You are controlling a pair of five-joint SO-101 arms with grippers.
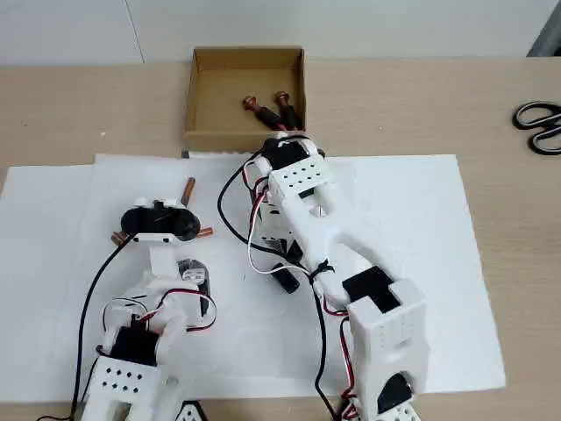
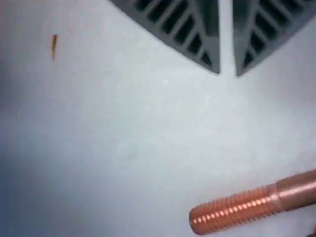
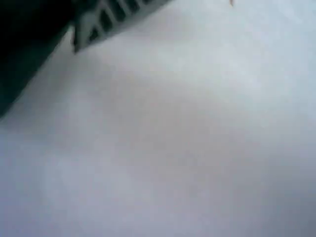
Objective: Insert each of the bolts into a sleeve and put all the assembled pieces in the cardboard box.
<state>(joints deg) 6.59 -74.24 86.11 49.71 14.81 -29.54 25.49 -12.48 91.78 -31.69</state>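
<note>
The cardboard box (image 1: 200,96) stands at the back of the table with two assembled pieces (image 1: 273,110) inside, copper bolts in black sleeves. My left gripper (image 1: 158,224) hangs low over the white paper, with loose copper bolts around it: one (image 1: 188,189) behind, one (image 1: 118,238) to its left, one (image 1: 205,232) to its right. In the left wrist view its grey fingers (image 2: 197,34) stand almost together around the left gripper (image 2: 228,71) midpoint, holding nothing, and a threaded bolt (image 2: 247,207) lies beside them. My right arm (image 1: 298,180) stretches to the box's front wall. One grey finger (image 3: 101,19) shows over paper.
A large white paper sheet (image 1: 421,246) covers the table's middle. Black scissors (image 1: 539,123) lie at the far right on the wood. A small dark cylinder (image 1: 285,279) lies under the right arm's cables.
</note>
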